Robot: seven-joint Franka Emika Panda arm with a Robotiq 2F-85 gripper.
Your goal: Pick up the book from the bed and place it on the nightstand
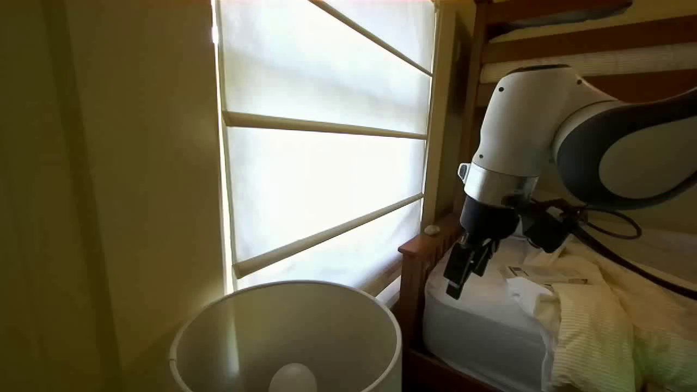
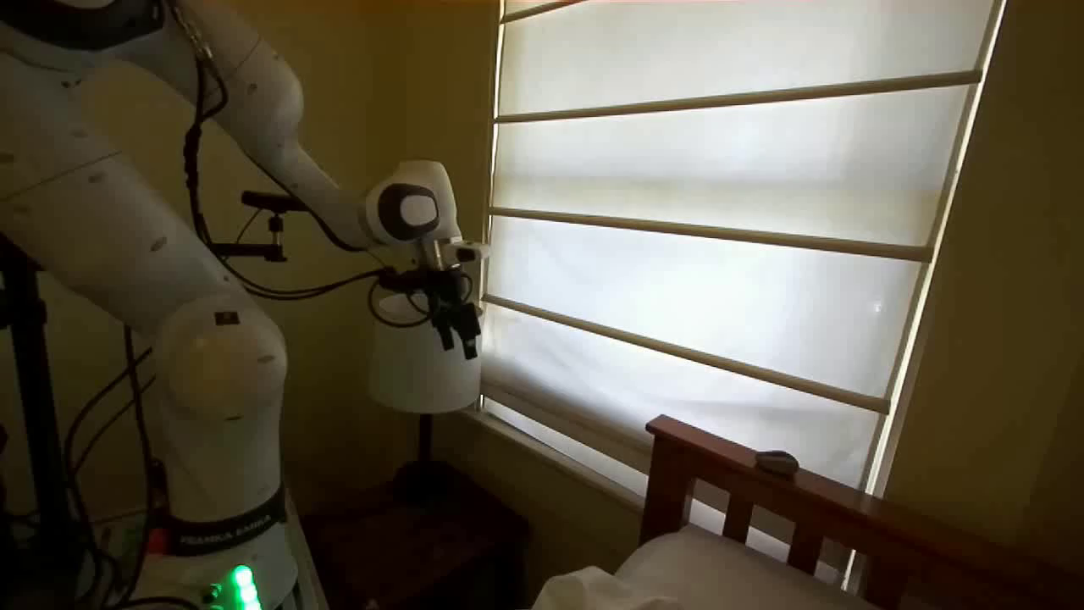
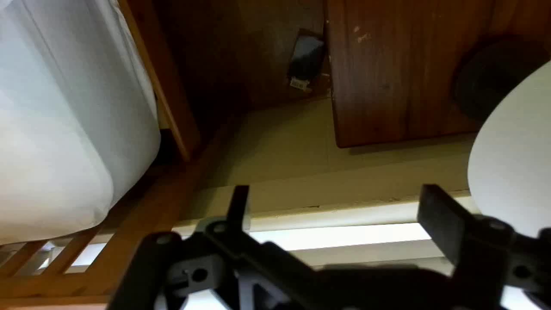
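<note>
The pincer [image 3: 335,196] stands spread wide in the wrist view, with nothing between its fingers [image 3: 238,209]. It hangs above the gap between the bed [image 1: 479,321] and the nightstand [image 3: 387,86]. What looks like the book [image 1: 547,274], a pale, flat rectangle, lies on the bed in an exterior view, on or just beside the rumpled bedding [image 1: 593,326]; I cannot tell which, nor read its cover. Judging by that, all the real work is left: grasping, lifting, carrying across and setting down.

The fingers are black and blocky, the arm [image 1: 514,120] above them smooth, white and rounded. To one side, the lampshade [image 2: 423,368] is a pale, tapering drum, open at the top. The nightstand is reddish-brown wood with pale scuffs near an edge. The mattress [image 3: 73,142] is smooth and white, round-cornered; the bedding is finely striped cloth. Beyond, a thin blind [image 2: 711,186] glows, crossed by straight bars.
</note>
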